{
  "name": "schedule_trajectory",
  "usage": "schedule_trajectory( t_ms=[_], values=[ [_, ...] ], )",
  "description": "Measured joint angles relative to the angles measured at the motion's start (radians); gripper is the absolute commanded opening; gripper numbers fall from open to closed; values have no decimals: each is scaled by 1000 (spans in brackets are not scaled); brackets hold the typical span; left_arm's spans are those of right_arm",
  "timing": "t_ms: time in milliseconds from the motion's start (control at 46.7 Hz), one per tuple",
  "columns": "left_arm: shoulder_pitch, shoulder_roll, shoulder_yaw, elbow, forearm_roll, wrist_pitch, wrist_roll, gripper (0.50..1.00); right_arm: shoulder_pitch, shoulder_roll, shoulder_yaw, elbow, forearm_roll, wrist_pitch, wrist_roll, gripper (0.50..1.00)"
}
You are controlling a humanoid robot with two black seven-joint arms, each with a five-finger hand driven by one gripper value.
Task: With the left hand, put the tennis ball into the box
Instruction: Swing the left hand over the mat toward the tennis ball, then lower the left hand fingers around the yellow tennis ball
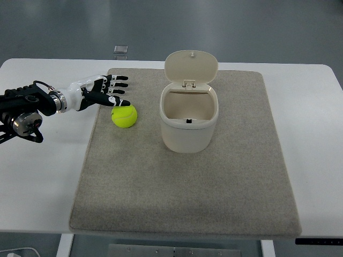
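One tennis ball (124, 116) on mat (182, 176) — one box (189, 120) (lid up); left hand (102, 90) spread, empty.

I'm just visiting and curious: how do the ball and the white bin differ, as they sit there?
The ball is small, round and bright yellow-green; the bin is far bigger, white and hollow. The ball is solid-looking and closed; the bin stands with its lid flipped up, nothing visible inside. The ball lies by the left hand; the bin stands apart. Both rest on the mat.
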Motion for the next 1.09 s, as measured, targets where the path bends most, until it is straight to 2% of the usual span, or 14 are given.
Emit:
schedule_trajectory(
  t_ms=[321, 706, 920, 1091],
  values=[
    [-60, -47, 88, 32, 41, 54, 0, 945, 0, 0, 0, 0, 0, 0, 0, 938],
    [-67, -107, 144, 49, 77, 125, -1, 947, 0, 0, 0, 0, 0, 0, 0, 938],
    [-100, -90, 145, 34, 79, 129, 0, 954, 0, 0, 0, 0, 0, 0, 0, 938],
    [-159, -22, 145, -19, 79, 127, -1, 954, 0, 0, 0, 0, 1, 0, 0, 938]
  ],
)
